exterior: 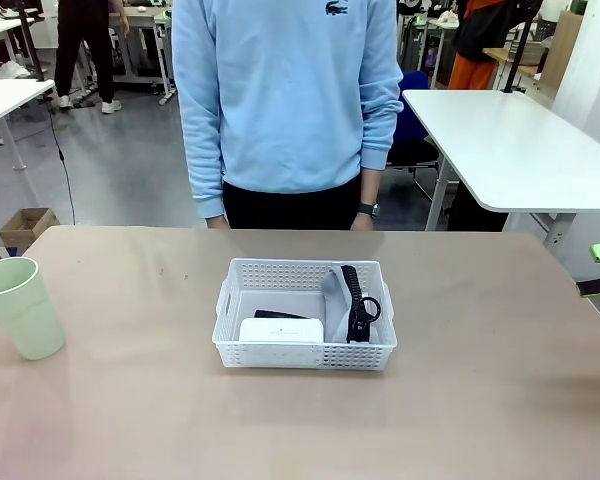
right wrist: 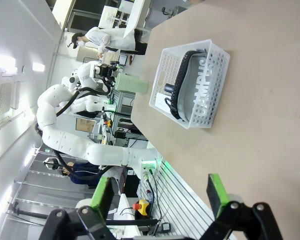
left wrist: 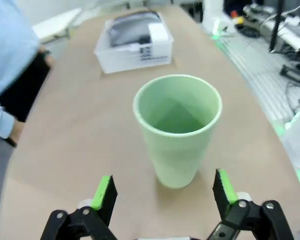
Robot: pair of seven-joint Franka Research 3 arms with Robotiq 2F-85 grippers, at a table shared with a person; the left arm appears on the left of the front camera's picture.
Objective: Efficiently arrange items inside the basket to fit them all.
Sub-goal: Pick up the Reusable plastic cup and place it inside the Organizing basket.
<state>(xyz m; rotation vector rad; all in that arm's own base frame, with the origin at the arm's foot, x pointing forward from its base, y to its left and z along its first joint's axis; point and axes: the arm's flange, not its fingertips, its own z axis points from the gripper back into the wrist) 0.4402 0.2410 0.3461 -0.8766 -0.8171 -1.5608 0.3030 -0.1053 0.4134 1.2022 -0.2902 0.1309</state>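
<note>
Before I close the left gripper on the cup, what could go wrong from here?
1. The pale green cup stands upright and empty ahead of the open left gripper; an off-centre finger could tip it.
2. In the basket, the power strip, stapler and pouch cover most of the floor; the cup may land on one and lean.
3. The person's hand hangs at the table's far edge behind the basket.
</note>
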